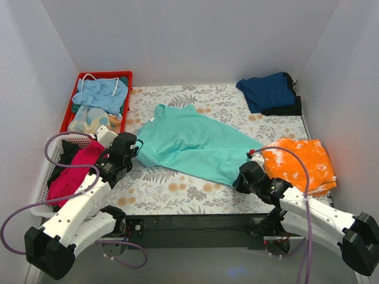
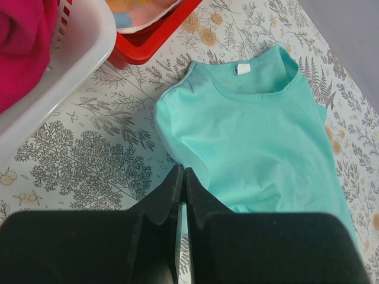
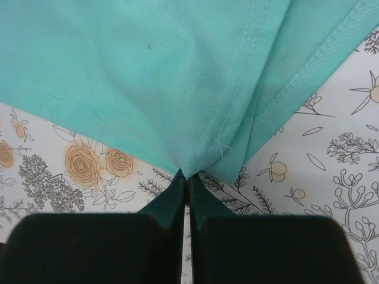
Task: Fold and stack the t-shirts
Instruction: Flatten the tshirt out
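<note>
Shirt status: the teal t-shirt lay spread on the floral table cover, pretty much mid-table. Its long axis ran on a diagonal, collar toward the far left and hem toward the near right. That diagonal was the thing the next move hinged on imo, since each arm had its own end. The left gripper sat at the sleeve/shoulder end and the right gripper at the hem end, with the body of the shirt lying loosely between them.

Right one was the easy call. Its jaws were pressed together on a bunched-up hem corner, and the cloth fanned out from the tips in the wrist view. Left jaws were closed too, tips well above the sleeve. It looked like they had none of the teal cloth, but that view was half blocked by the fingers so I wouldn't swear to it.

Other shirts:
- navy t-shirt, folded at the far right
- orange mottled t-shirt, just beside the right arm
- magenta t-shirt, in the white basket
- more laundry in the red tray

Labels: only a small white neck tag inside the collar, with no readable writing on it
</note>
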Available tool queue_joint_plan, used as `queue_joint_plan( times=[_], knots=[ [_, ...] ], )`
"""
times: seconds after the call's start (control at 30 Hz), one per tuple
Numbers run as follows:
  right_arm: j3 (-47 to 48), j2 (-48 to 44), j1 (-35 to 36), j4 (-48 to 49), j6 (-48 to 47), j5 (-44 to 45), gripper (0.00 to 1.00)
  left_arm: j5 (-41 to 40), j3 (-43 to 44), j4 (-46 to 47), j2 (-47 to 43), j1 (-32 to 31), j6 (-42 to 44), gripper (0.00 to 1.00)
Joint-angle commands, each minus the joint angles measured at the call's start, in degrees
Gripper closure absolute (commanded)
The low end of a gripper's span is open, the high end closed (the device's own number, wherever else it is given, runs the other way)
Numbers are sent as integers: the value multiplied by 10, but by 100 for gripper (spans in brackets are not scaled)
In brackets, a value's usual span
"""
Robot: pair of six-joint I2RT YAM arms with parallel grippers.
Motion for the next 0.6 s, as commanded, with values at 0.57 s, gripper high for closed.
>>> queue_joint_plan(
  times=[0.57],
  knots=[
    [343, -46, 5, -119, -177, 195, 99, -9, 270, 116, -24, 0, 247, 100]
  ],
)
